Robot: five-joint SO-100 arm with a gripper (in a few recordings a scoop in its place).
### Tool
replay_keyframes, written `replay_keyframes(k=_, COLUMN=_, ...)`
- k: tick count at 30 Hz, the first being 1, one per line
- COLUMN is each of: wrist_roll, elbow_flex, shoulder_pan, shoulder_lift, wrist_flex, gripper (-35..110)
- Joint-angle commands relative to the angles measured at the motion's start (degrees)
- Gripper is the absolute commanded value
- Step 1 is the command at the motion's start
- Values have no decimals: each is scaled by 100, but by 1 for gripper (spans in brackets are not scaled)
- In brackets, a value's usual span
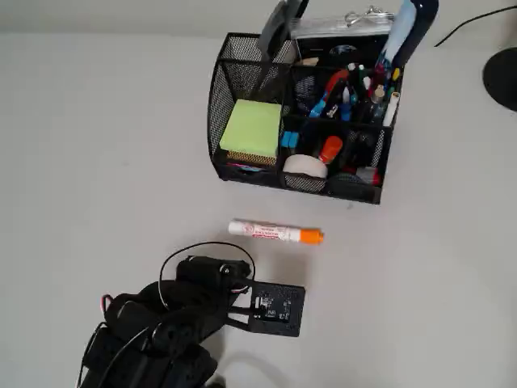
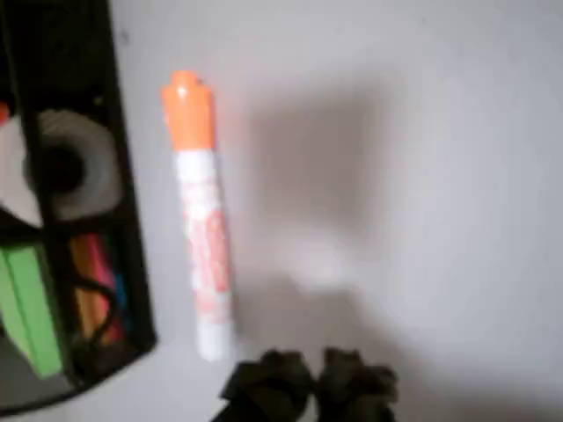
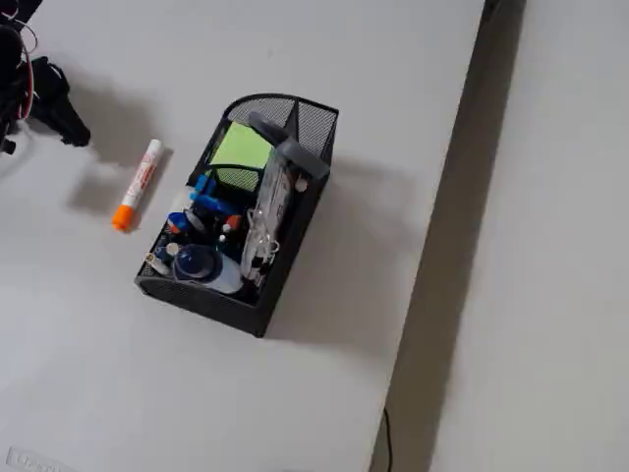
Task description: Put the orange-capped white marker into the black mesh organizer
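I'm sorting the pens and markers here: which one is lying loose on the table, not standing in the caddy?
The orange-capped white marker. It lies flat on the table in front of the black mesh organizer; the other pens stand inside it.

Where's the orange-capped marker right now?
In the overhead view the orange-capped marker lies flat on the table between the black mesh organizer above and the gripper below, cap pointing right, touching neither.

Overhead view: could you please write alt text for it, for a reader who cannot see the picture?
An orange-capped white marker lies flat on a pale table, cap pointing right, between a black mesh organizer above and a black robot arm below. The organizer holds green sticky notes, pens and a tape roll. Nothing touches the marker.
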Motion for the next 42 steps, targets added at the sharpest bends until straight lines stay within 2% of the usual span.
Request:
replay_keyframes(k=1, wrist_roll=62, elbow_flex=-26, shoulder_pan=35, shoulder_lift=62, wrist_flex=26, gripper=3)
replay_keyframes(k=30, wrist_roll=-123, elbow_flex=-26, shoulder_pan=-114, shoulder_lift=62, wrist_flex=18, gripper=3)
replay_keyframes(k=35, wrist_roll=-633, elbow_flex=193, shoulder_pan=44, shoulder_lift=62, wrist_flex=-896, gripper=7)
replay_keyframes(k=37, wrist_roll=-1494, elbow_flex=149, shoulder_pan=299, shoulder_lift=62, wrist_flex=-984, gripper=10)
replay_keyframes(k=42, wrist_roll=-1468, elbow_flex=-158, shoulder_pan=431, shoulder_lift=-396, wrist_flex=-1318, gripper=20)
